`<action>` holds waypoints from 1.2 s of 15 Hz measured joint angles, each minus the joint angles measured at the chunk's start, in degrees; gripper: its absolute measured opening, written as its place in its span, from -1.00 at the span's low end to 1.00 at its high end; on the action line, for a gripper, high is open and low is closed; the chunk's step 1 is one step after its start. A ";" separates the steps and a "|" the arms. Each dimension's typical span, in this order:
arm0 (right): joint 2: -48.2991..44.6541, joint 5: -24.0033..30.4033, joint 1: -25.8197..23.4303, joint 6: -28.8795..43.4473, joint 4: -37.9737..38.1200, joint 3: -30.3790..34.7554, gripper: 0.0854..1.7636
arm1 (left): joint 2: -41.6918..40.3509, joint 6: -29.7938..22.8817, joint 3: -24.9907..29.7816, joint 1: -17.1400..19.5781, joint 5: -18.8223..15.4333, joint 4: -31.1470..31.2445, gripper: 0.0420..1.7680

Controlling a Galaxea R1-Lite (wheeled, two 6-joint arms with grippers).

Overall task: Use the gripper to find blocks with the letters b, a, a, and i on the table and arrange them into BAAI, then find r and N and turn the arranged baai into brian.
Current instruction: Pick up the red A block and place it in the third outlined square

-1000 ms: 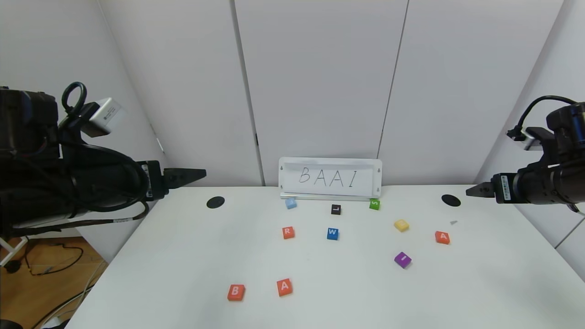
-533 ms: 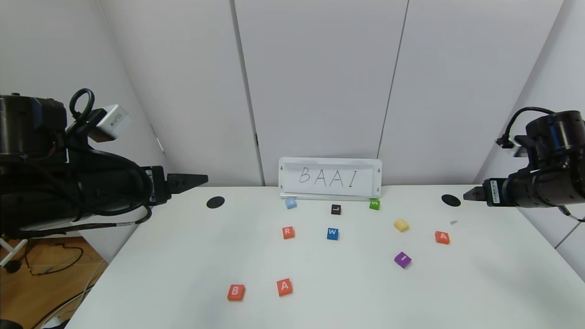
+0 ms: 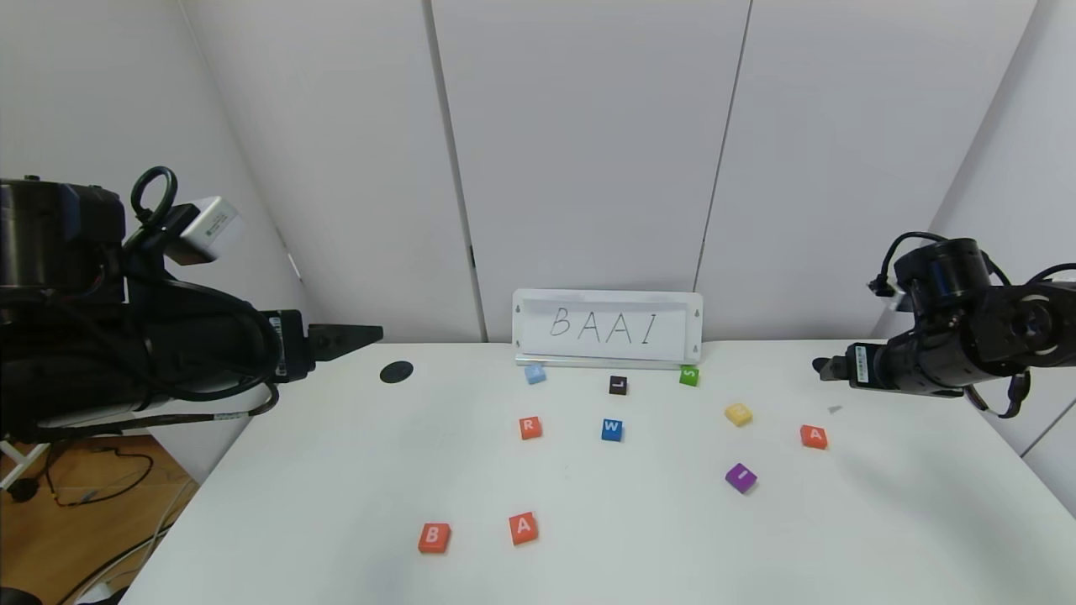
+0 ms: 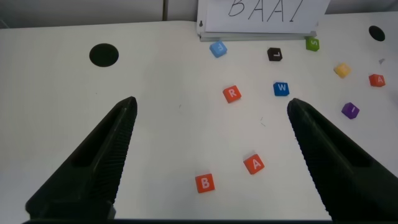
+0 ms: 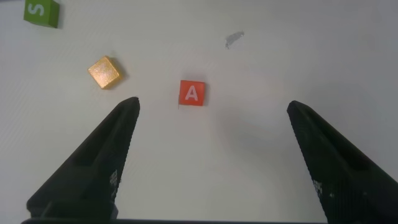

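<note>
Right wrist view: right gripper (image 5: 211, 155) jaws spread wide, above A (image 5: 191, 93) by table's (image 3: 336, 504) right edge; centre over tile, square to its edges, descend straight; left gripper (image 4: 208, 155) open, parked left.

Orange-red blocks (image 3: 523, 528), purple I, white table (image 3: 336, 504).

Head camera looks forward and down across the table (image 3: 336, 470) toward the far wall and the BAAI sign (image 3: 607, 326). The left wrist camera, high and far back, takes in most of that same spread, sign (image 4: 264, 14) included. The right wrist camera looks nearly straight down, close, sharing one A tile (image 5: 191, 93) (image 3: 813, 436) with the head view.
</note>
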 joint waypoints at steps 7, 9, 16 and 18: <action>9.09 0.09 0.04 1.83 -2.43 -3.17 0.94 | 0.00 0.02 0.02 0.02 -0.01 0.00 0.94; 10.96 0.15 0.09 2.40 -2.62 -3.39 0.94 | 0.05 0.02 0.02 0.02 -0.11 0.00 0.94; 14.80 0.24 0.61 2.99 -4.05 -3.50 0.94 | 0.22 0.02 0.02 0.02 -0.11 0.05 0.94; 15.70 0.26 0.61 3.43 -4.33 -3.47 0.94 | 0.27 0.02 0.02 0.02 -0.11 0.11 0.94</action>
